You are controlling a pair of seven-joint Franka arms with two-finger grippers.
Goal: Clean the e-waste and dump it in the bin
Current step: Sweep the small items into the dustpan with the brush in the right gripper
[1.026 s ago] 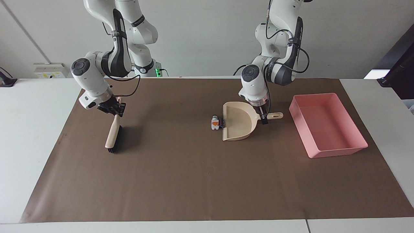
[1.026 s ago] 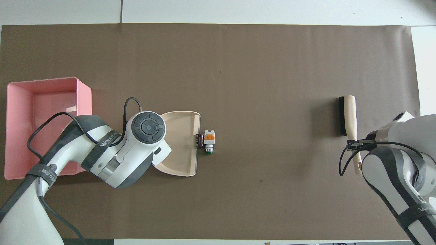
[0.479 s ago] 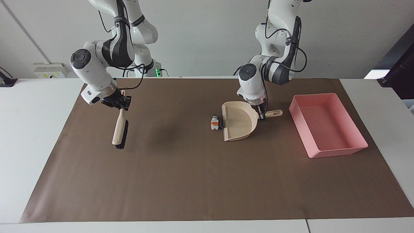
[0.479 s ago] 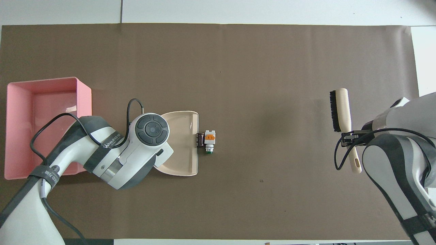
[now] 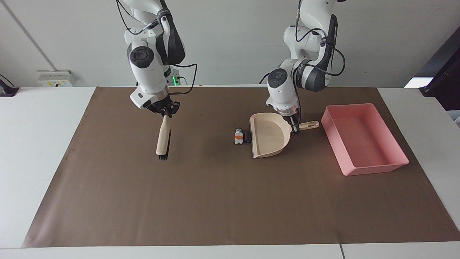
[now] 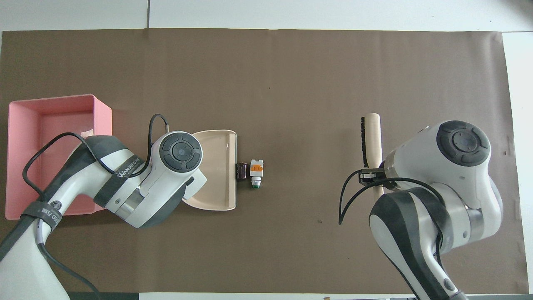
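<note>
The e-waste lies mid-mat: a white piece with orange marks point(image 5: 238, 136) point(image 6: 256, 167) and a short black cylinder point(image 5: 247, 137) point(image 6: 242, 171) beside it, just off the lip of the beige dustpan point(image 5: 268, 135) point(image 6: 216, 166). My left gripper point(image 5: 295, 128) is shut on the dustpan's handle; the arm hides it in the overhead view. My right gripper point(image 5: 164, 109) point(image 6: 372, 177) is shut on the handle of a beige brush point(image 5: 163, 138) point(image 6: 372, 137) with black bristles, which hangs over the mat toward the right arm's end. The pink bin point(image 5: 363, 138) point(image 6: 50, 137) stands beside the dustpan, at the left arm's end.
A brown mat point(image 5: 222, 201) point(image 6: 291, 75) covers most of the white table. A small green-tipped piece point(image 6: 255, 183) lies against the white piece. The bin looks empty inside.
My right arm has lifted the brush off the mat and carried it toward the e-waste. My left gripper has drawn the dustpan slightly toward the bin, opening a small gap to the pieces.
</note>
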